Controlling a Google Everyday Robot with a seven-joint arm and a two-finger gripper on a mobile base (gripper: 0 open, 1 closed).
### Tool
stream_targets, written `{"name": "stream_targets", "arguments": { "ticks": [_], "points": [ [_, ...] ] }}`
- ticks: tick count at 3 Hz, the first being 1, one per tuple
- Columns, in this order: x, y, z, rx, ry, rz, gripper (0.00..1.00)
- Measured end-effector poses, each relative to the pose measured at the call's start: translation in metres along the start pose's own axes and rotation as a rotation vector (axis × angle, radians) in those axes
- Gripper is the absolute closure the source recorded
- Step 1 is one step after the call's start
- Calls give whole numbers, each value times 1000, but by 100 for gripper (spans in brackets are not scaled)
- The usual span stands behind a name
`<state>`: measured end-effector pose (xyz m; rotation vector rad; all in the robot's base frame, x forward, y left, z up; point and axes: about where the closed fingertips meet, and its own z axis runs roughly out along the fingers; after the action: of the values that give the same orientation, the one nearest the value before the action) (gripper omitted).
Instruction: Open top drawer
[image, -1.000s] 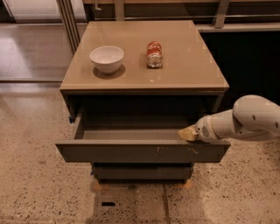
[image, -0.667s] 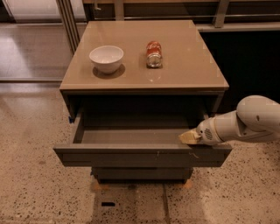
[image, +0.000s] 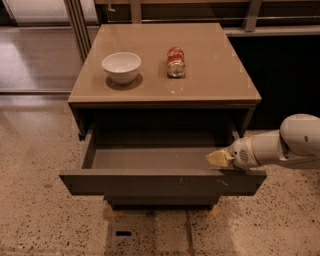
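Note:
The top drawer (image: 160, 183) is pulled out from the cabinet, its long dark grey front with small pale scratch marks facing me and its shallow grey tray (image: 150, 157) showing empty. My gripper (image: 219, 159), with pale yellowish tips on a white arm, comes in from the right and rests at the top edge of the drawer front near its right end. Below the top drawer, parts of narrower grey drawers (image: 160, 202) show.
A white bowl (image: 121, 67) and a can lying on its side (image: 175, 62) sit on the tan cabinet top (image: 215, 75). Speckled floor surrounds the cabinet. A dark wall and railing stand behind, metal posts at the back left.
The top drawer has slid further out toward me, showing more of its tray. My gripper has moved toward me with the drawer front.

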<state>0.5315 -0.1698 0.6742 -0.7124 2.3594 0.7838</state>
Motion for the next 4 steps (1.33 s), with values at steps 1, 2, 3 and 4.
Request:
{"name": "stream_targets", "arguments": {
  "ticks": [1,2,3,4],
  "points": [
    [-41,-3,-27,63,-212,-68,86],
    [-48,3,-33,76,-256,-127,62],
    [-48,3,-32,75,-253,-128,39],
    [-48,3,-32,75,-253,-128,16]
  ]
}}
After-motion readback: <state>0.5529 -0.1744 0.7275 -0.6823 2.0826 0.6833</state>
